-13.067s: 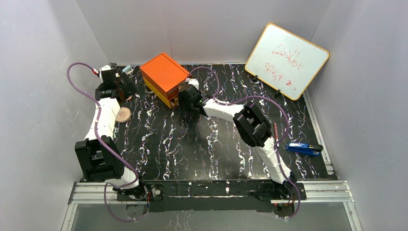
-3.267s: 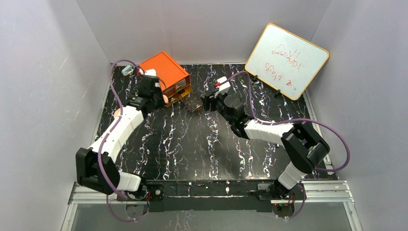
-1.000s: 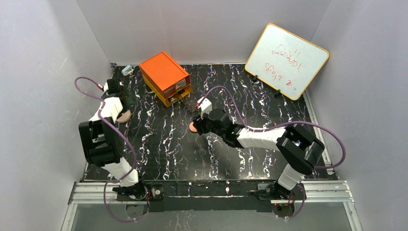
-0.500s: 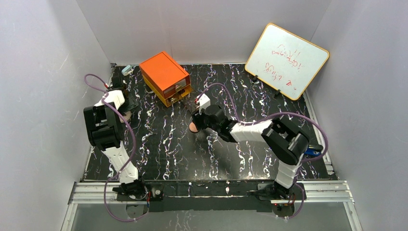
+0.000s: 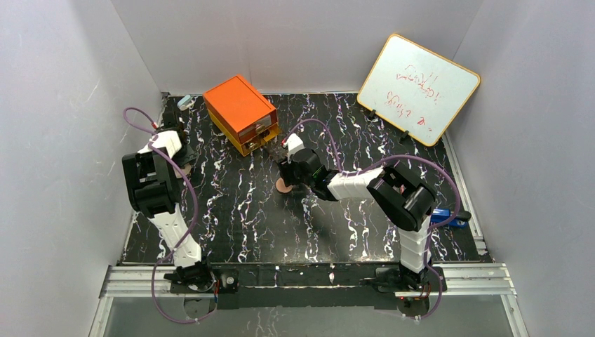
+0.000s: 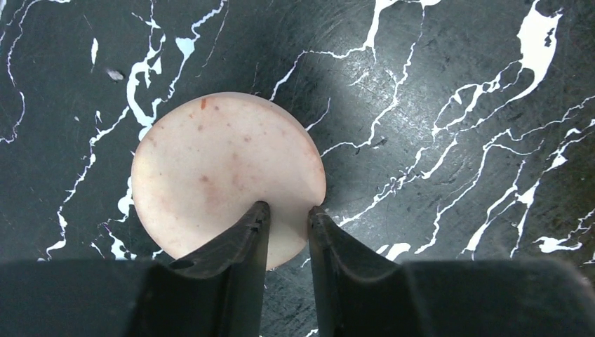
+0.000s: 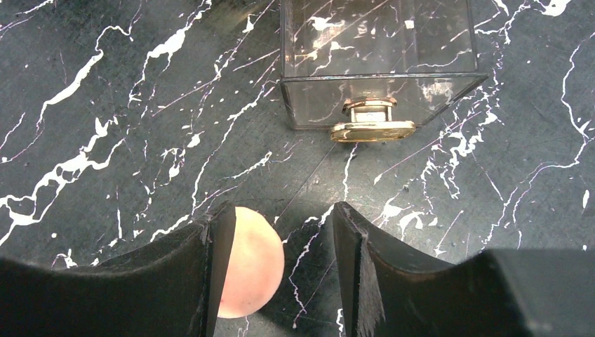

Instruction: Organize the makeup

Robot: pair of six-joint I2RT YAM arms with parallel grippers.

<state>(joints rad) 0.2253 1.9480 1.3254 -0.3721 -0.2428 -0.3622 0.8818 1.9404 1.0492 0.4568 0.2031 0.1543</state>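
A pale peach-pink disc (image 6: 224, 168) of the makeup lies flat on the black marbled table. My left gripper (image 6: 288, 208) stands over its near right edge, jaws a narrow gap apart, tips on or just above it. Whether they pinch it does not show. In the top view this gripper (image 5: 182, 160) is at the far left and hides that disc. A second, pinker disc (image 7: 256, 263) (image 5: 283, 186) lies on the table below my right gripper's left finger. That gripper (image 7: 284, 210) (image 5: 286, 175) is open, with bare table between the disc and its right finger.
A clear drawer with a gold handle (image 7: 372, 70) stands just beyond the right gripper, pulled out of the orange drawer box (image 5: 240, 112). A whiteboard (image 5: 419, 88) leans at the back right. A blue stapler (image 5: 449, 216) lies at the right edge. Side walls stand close by.
The left jaws have narrowed over the pale disc, and the left arm has lowered toward the table. The right gripper has shifted slightly toward the orange box; its disc stays put.
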